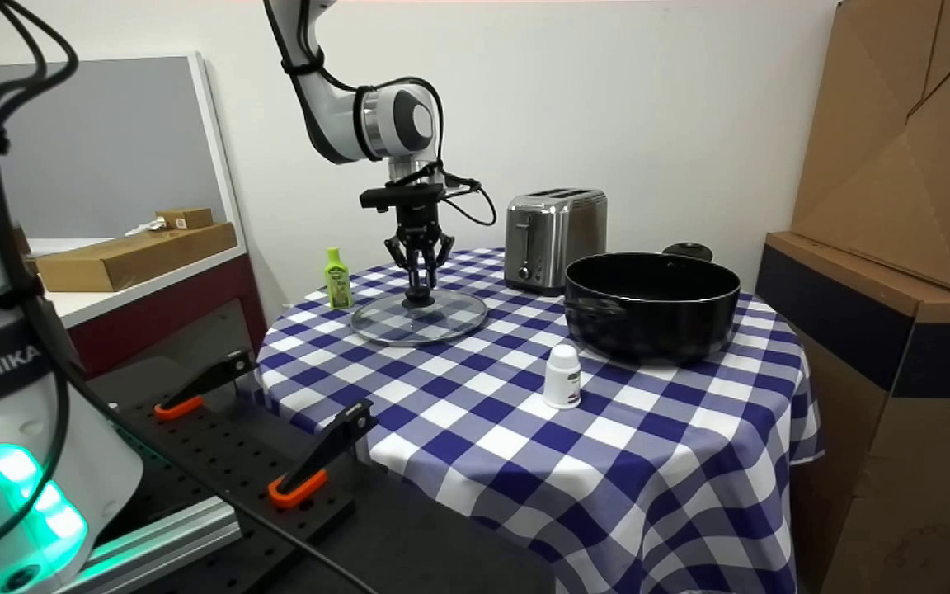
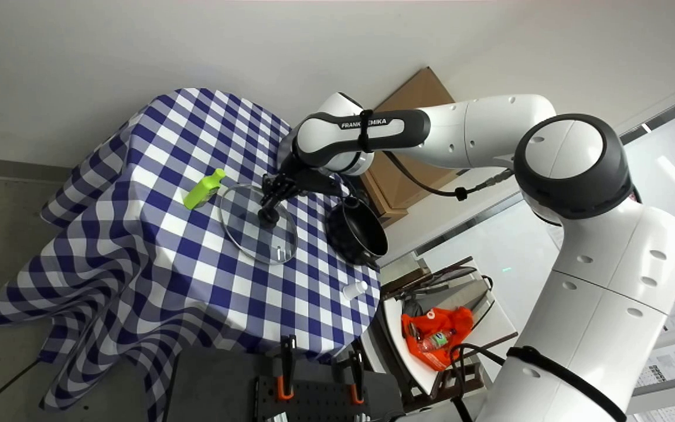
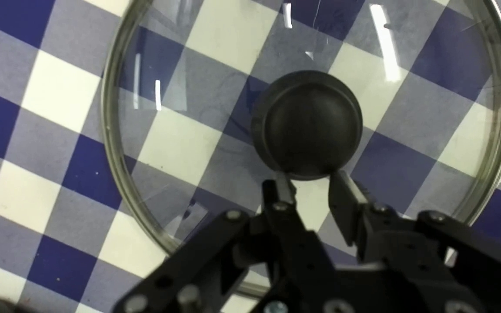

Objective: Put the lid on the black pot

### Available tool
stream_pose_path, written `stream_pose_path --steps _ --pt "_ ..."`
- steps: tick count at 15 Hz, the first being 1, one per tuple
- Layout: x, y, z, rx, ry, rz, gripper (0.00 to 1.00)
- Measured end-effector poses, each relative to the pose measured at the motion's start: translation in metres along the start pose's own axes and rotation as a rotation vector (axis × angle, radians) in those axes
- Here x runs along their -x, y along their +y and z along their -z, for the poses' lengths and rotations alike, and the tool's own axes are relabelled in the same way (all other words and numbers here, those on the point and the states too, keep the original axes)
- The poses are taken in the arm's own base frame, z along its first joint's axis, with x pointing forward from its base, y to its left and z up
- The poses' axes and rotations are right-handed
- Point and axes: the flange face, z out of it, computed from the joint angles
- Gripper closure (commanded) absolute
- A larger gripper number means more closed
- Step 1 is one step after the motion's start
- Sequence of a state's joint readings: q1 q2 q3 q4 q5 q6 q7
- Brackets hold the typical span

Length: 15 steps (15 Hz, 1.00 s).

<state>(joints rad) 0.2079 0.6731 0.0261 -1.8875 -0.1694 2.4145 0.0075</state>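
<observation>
Claw [image 3: 311, 179] at knob [image 3: 308, 124] of lid [image 1: 417, 326]; whether clenched, cannot tell. Step: likely releasing. Next: open fingers wider above knob, lid staying on table.

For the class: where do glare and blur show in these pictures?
Wrist view: bright streaks of glare on the glass lid, the claw slightly blurred; in an exterior view, the green base lights wash out to white at their centres.

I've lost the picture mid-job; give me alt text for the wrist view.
The hand reaches up from the bottom of the picture, its slightly parted fingers overlapping the lower edge of the dark knob on the glass lid; whether they grip it is unclear. A blue-and-white checked cloth shows through and around the metal-rimmed lid.
</observation>
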Motion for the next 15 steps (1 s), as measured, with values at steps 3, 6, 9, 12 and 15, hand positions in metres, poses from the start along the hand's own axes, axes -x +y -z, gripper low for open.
stream_pose_path --steps 3,6,9,12,15 --pt "0.008 0.001 0.002 -0.001 -0.008 -0.001 0.19" --pt "0.02 0.002 0.005 -0.002 -0.02 -0.003 0.0" --pt "0.031 0.003 0.005 -0.004 -0.035 -0.004 0.0" --pt "0.039 0.002 0.0 -0.006 -0.05 -0.003 0.18" --pt "0.042 0.001 -0.005 -0.008 -0.054 -0.002 0.4"
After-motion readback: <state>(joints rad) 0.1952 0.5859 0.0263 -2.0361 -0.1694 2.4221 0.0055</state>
